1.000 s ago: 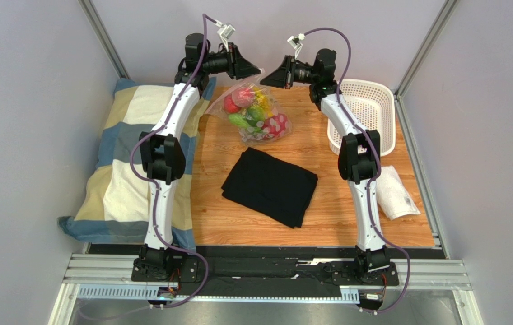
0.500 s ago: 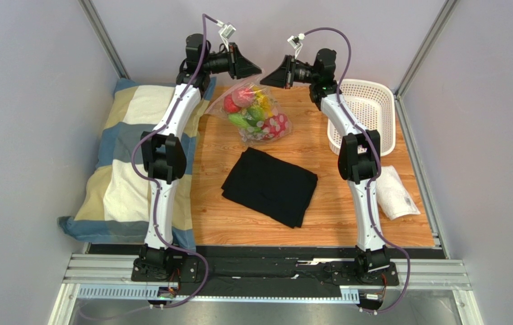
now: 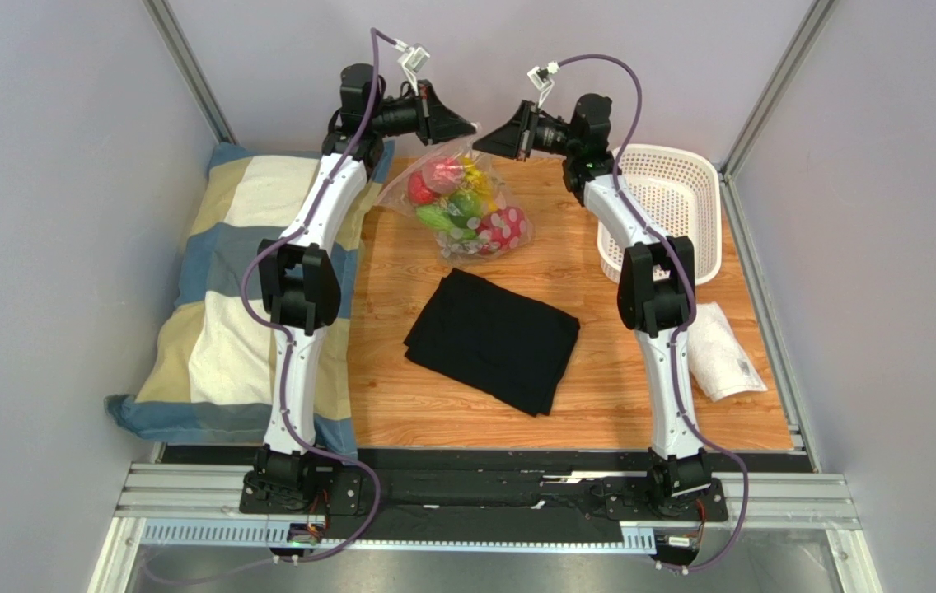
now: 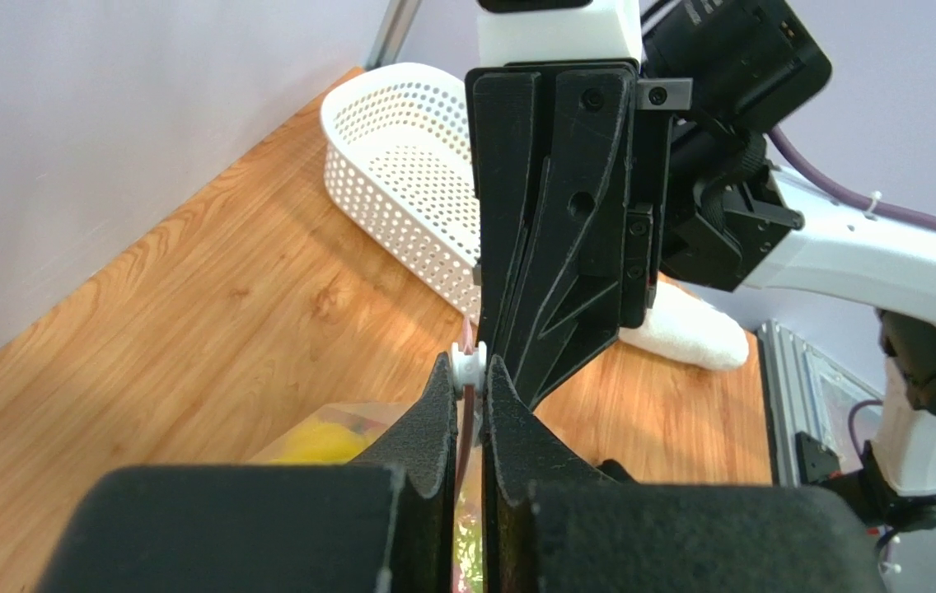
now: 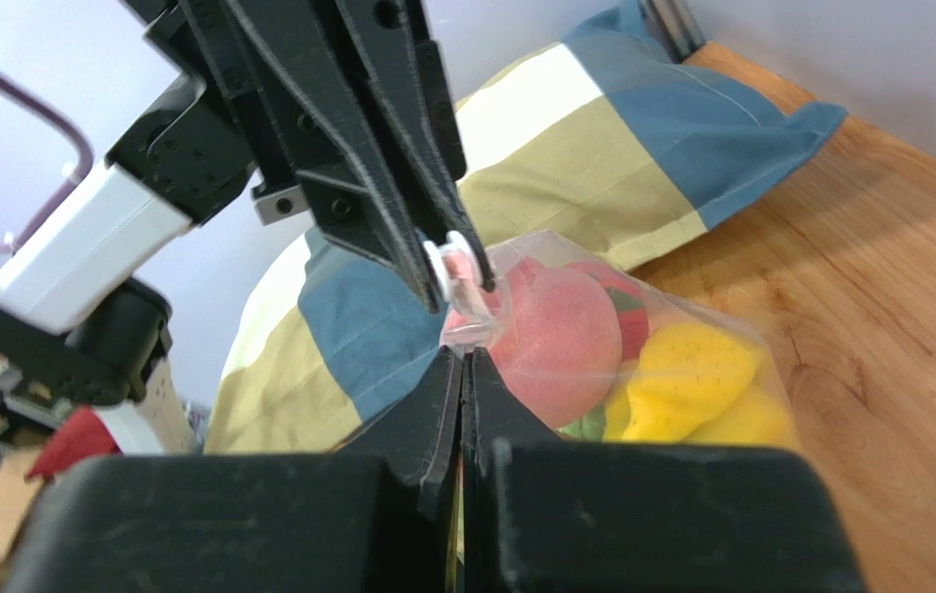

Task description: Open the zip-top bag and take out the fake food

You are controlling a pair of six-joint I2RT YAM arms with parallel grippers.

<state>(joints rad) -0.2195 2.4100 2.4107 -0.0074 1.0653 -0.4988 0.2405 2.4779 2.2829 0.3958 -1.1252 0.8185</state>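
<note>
The zip-top bag [image 3: 463, 204] lies at the far middle of the wooden table, its top edge lifted between both grippers. The fake food [image 3: 471, 208] is inside it: a pink-red fruit [image 5: 554, 340], yellow pieces [image 5: 684, 371] and green pieces. My left gripper [image 3: 471, 127] is shut on the white slider of the pinkish zip strip [image 4: 469, 414]. My right gripper [image 3: 494, 140] faces it and is shut on the clear plastic edge of the bag [image 5: 473, 324]. The two grippers' tips nearly touch in the left wrist view [image 4: 471, 371] and in the right wrist view [image 5: 462, 358].
A white perforated basket [image 3: 671, 204] stands at the far right. A folded black cloth [image 3: 494, 340] lies mid-table. A blue-and-yellow pillow [image 3: 238, 297] lies along the left. A white towel [image 3: 721, 352] lies near the right edge.
Both grippers and the bag have barely moved.
</note>
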